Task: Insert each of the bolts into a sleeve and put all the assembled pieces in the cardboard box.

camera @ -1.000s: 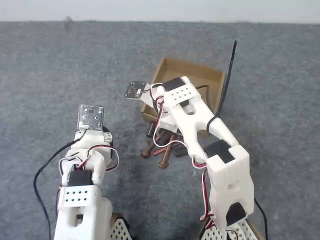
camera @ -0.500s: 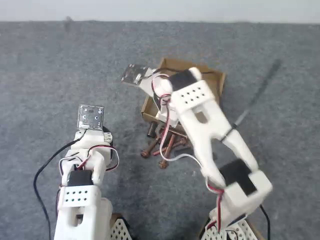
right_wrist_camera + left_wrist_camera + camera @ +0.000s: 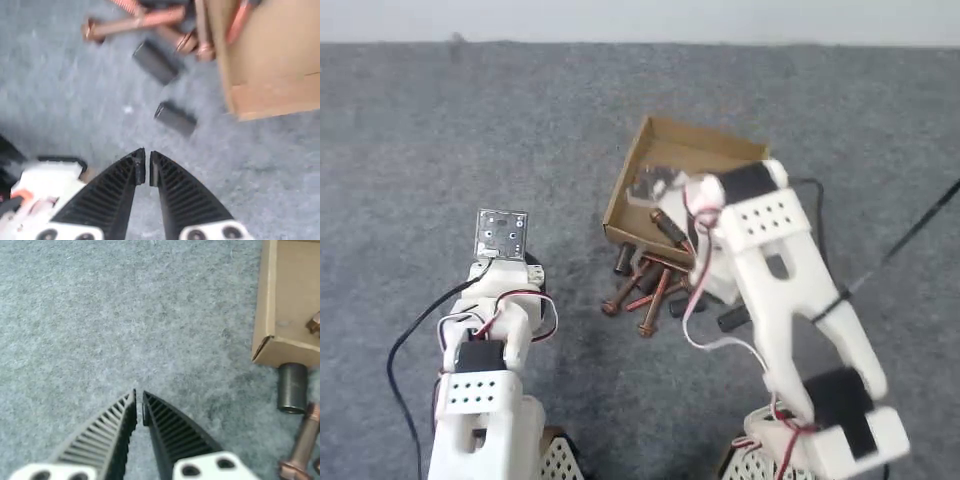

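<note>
Meanwhile, the right end effector (image 3: 146,154) has swung off the cardboard box (image 3: 619,190).

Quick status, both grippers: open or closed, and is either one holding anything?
Left gripper: jaws closed, holding nothing.
Right gripper: jaws closed, holding nothing.

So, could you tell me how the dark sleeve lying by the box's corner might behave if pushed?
The sleeve is a short round tube lying on its side, so it would probably roll, though the fuzzy grey carpet should slow it. It looks like dark metal, so likely stiff and heavy for its size.
</note>
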Controlling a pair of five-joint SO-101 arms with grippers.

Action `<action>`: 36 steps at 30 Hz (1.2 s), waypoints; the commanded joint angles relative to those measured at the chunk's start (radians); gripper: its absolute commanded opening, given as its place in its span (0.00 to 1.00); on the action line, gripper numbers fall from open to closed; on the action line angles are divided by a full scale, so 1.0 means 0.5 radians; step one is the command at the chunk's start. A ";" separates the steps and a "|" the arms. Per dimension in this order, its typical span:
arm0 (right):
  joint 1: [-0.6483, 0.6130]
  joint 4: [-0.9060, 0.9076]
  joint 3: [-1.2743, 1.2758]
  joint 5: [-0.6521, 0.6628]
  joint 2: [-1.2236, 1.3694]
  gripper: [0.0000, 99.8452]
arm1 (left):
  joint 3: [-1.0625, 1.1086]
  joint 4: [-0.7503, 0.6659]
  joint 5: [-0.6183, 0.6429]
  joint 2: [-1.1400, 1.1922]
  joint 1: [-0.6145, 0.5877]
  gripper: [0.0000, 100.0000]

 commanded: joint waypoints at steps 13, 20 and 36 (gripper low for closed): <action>0.060 -0.514 1.240 0.896 -0.962 0.11 | -0.084 -0.043 -0.028 0.018 0.006 0.02; 0.060 -1.085 1.516 0.918 -0.965 0.11 | -0.084 -0.043 -0.028 0.018 0.009 0.02; 0.287 -1.404 1.688 1.323 -0.962 0.12 | -0.057 -0.101 -0.031 0.018 0.012 0.02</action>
